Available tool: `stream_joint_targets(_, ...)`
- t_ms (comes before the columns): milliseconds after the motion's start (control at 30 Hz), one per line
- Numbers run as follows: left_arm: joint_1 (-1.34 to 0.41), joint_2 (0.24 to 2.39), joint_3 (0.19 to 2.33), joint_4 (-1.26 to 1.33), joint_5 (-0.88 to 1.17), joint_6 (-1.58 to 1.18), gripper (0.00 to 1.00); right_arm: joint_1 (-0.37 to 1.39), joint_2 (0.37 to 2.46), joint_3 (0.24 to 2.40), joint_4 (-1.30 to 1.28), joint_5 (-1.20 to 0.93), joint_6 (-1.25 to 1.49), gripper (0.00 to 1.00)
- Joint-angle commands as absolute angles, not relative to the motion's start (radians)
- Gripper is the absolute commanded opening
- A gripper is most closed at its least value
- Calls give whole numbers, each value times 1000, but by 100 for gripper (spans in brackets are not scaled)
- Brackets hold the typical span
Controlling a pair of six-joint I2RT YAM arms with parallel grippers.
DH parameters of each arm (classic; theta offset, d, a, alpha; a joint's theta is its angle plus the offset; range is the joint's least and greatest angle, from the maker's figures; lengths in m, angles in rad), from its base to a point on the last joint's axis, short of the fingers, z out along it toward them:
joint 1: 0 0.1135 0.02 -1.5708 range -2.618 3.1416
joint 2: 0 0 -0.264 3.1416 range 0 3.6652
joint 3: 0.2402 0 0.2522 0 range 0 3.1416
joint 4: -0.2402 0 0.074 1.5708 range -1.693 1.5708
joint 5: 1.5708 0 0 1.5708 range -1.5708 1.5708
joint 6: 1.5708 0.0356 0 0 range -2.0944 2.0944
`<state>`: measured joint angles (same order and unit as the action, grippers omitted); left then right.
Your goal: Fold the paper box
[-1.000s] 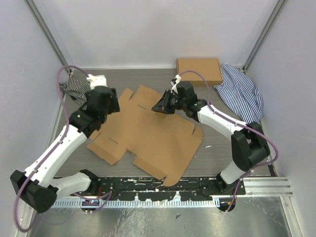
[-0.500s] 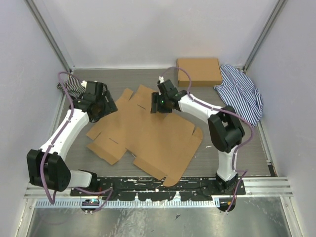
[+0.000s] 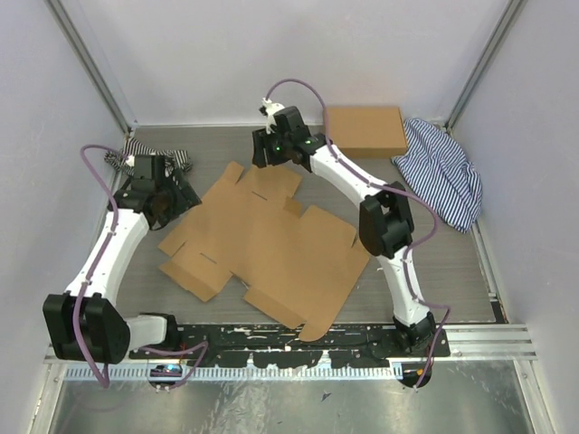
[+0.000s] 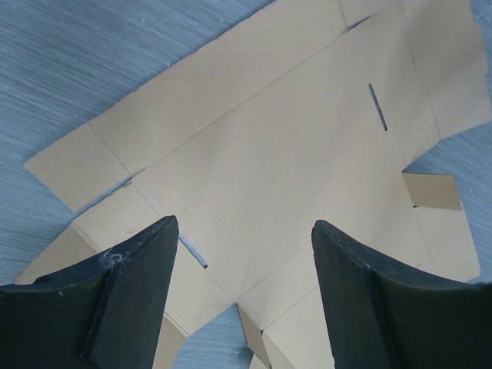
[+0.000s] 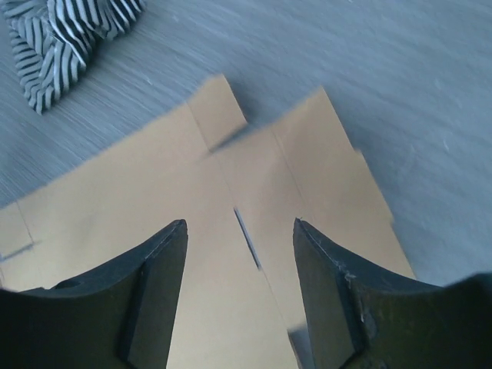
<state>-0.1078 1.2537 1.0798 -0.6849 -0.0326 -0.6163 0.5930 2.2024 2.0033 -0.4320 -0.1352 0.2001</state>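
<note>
**Paper box lies flat, both hands open above it**

The paper box [image 3: 267, 244] lies spread out as a flat die-cut sheet in the middle of the desk [image 3: 434, 262], its nearest flaps pointing toward the arm bases. As far as the views show, no wall stands up and no flap is tucked in.

Over the box's far left part hovers the left hand [image 4: 244, 227]. Its jaws are wide apart and grip nothing, and below them show only creased cardboard and a slit. At the box's far edge hangs the right hand [image 5: 240, 224], jaws also apart with nothing between them. Its view is somewhat blurred.

Beyond the box's far right corner sits a ready-made brown box [image 3: 365, 131], with a striped cloth [image 3: 443, 172] to the right of that. A second striped cloth [image 3: 136, 158] lies off the box's far left corner.

By my judgement the task has barely begun. All the folding is left: raising the walls along the creases, tucking the flaps and closing the lid.
</note>
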Motion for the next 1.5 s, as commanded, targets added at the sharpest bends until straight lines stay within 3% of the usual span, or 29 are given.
stream_joint_targets(0,-98,1222,1035,-648,26,-620,77,584,2327,2156,-289,-299,134,63)
stream_joint_targets(267,-95,1111,953,-627,24,-589,75,537,2572,2275,-24,-525,308,71)
stream_joint_targets(667,-95,1034,907,-616,15,-556,74,542,2659,2291,74,-559,333,71)
stream_joint_targets(1200,-95,1041,884,-596,37,-549,74,595,2770,2406,114,-435,275,74)
stream_joint_targets(1300,-95,1049,882,-593,40,-554,73,601,2776,2400,147,-447,277,67)
stream_joint_targets(1467,-95,1054,874,-585,40,-557,73,602,2762,2371,212,-432,283,28)
